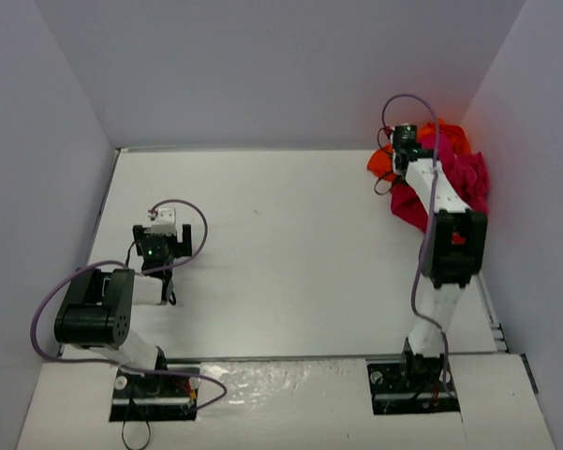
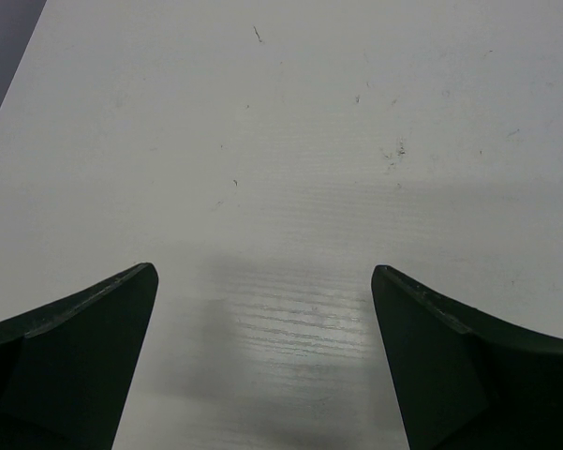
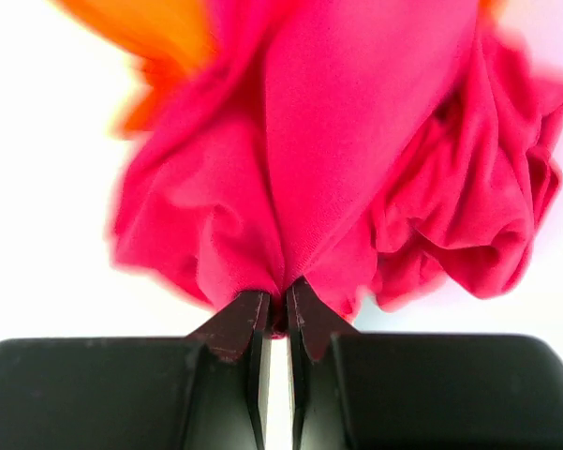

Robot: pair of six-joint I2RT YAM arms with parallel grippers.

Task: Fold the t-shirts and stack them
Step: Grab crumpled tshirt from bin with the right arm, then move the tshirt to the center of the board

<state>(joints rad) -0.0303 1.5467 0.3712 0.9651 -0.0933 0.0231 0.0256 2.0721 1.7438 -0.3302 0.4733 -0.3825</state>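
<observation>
White table [image 1: 290, 253], faint dark specks; pale grey walls [image 1: 290, 66] along left, far, right sides.

The setting reads as a robotics lab test cell, not a home or a shop. A bare white table [image 1: 290, 244] is boxed in on three sides by plain pale walls [image 1: 281, 66], like a purpose-built enclosure. The left arm [image 1: 98, 314] and the right arm [image 1: 450, 248] are bolted on dark base plates [image 1: 417, 389] at the near edge, with purple cables [image 1: 37, 323] looping loose. A heap of bright t-shirts [image 1: 468, 173] lies in the far right corner.
</observation>
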